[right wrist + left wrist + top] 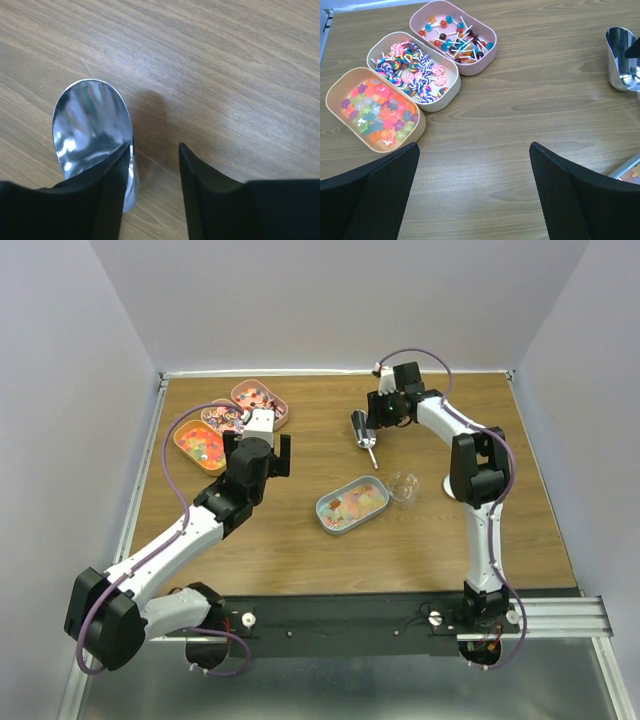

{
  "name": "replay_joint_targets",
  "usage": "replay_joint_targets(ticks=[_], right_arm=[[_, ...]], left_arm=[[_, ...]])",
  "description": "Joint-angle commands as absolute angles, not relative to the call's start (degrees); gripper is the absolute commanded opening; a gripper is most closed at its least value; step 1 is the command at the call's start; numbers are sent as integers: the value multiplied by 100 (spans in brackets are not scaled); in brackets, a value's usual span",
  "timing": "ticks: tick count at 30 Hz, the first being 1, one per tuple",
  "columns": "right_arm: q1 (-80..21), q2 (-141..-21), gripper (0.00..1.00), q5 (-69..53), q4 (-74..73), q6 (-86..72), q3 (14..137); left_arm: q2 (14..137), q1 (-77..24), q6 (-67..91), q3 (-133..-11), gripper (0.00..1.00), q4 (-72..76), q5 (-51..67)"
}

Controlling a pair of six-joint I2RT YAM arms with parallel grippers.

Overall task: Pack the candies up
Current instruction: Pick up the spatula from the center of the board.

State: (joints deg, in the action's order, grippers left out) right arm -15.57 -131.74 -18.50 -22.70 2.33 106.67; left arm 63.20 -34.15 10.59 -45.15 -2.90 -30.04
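From above, at mid-bench: scoop (362, 428) lying flat, handle toward the arm bases. Right pincer (385, 408) low, just beyond it. Left pincer (260, 453) well left of the scoop, hovering by three trays (177, 439). Candies (200, 447) in the orange tray, farthest left of the scoop; more in the tin (321, 513) on the scoop's near side. Clear cup (403, 487) near-right of the scoop.

Left wrist view: pincer (475, 147) spread wide, pinching nothing. Candies (375, 107) far left of the scoop (622, 60), lollipops (420, 70) in between.

Right wrist view: pincer (154, 150) half spread, the scoop's side wall in the gap. One finger overlapping the edge of the scoop (92, 125); touching or not, cannot tell.

Judged step: fetching the scoop, not yet gripped. Next: pressing together on the scoop's side wall, then a carry over to the candies. Possible snags: smooth metal skidding off under a one-sided push; left arm crowding the trays.
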Motion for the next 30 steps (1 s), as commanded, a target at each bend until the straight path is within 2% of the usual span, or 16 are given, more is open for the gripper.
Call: replay_joint_targets(ticks=[1, 4, 5, 8, 9, 14, 23, 28, 30], right_arm=[[-1565, -13465, 47, -2083, -2259, 325, 10889], [-1573, -13483, 31, -2109, -2259, 281, 10977], [-1565, -13491, 20, -2057, -2259, 255, 10995], [-1573, -13377, 4, -1873, -2250, 167, 11021], [-1573, -13333, 2, -1811, -2259, 106, 11021], [-1573, -12781, 1, -1056, -2250, -290, 10776], [-1626, -11814, 1, -581, -2241, -1387, 9977], [-2064, -10875, 1, 859, -2267, -2248, 9161], [-2170, -10601, 1, 1341, -2294, -2687, 8940]], left_arm=[[6416, -3428, 1099, -4676, 98, -334, -2927], [6434, -3428, 1081, -4676, 98, -325, -2874], [6442, -3428, 1064, -4676, 98, -316, -2874], [6442, -3436, 1020, -4667, 98, -308, -2830], [6442, -3437, 1002, -4676, 98, -308, -2813], [6407, -3463, 914, -4658, 98, -211, -2619], [6232, -3673, 914, -4509, 98, -35, -2382], [6407, -4173, 1195, -4649, 98, 193, -2084], [6573, -4674, 1300, -4719, 98, 298, -2127]])
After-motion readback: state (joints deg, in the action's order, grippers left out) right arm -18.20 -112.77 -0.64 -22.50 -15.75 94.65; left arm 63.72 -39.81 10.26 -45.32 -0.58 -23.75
